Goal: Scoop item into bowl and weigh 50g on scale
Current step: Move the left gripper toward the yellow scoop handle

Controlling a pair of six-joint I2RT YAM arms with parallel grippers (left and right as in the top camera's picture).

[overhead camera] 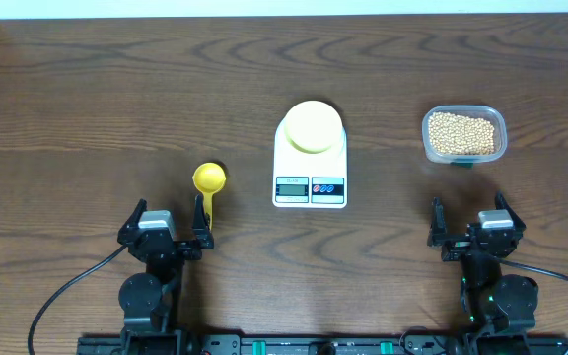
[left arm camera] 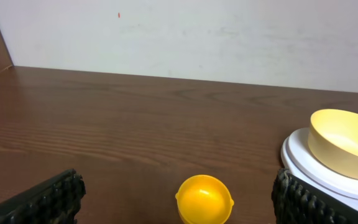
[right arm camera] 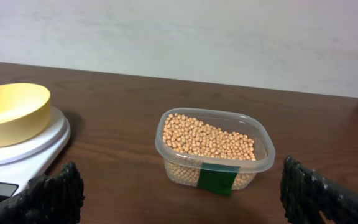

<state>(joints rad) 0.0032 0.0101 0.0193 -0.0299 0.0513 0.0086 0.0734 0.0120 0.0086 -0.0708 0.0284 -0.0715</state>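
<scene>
The pale yellow bowl (overhead camera: 312, 126) (left arm camera: 345, 143) (right arm camera: 10, 113) stands empty on the white scale (overhead camera: 310, 180) (left arm camera: 303, 163) (right arm camera: 23, 152) at the table's middle. Tan beans (overhead camera: 462, 132) (right arm camera: 207, 139) fill a clear tub (overhead camera: 464, 156) (right arm camera: 253, 163) to the right. A bright yellow scoop (overhead camera: 208, 184) (left arm camera: 204, 198) lies left of the scale, handle toward me. My left gripper (overhead camera: 166, 229) (left arm camera: 178, 205) sits open near the front edge, the scoop's handle by its right finger. My right gripper (overhead camera: 474, 227) (right arm camera: 182, 199) is open at the front right, short of the tub, holding nothing.
A white wall (left arm camera: 185, 37) rises behind the table's far edge. The wooden tabletop (overhead camera: 116, 108) stretches bare to the left and behind the scale. Cables trail from both grippers at the front edge.
</scene>
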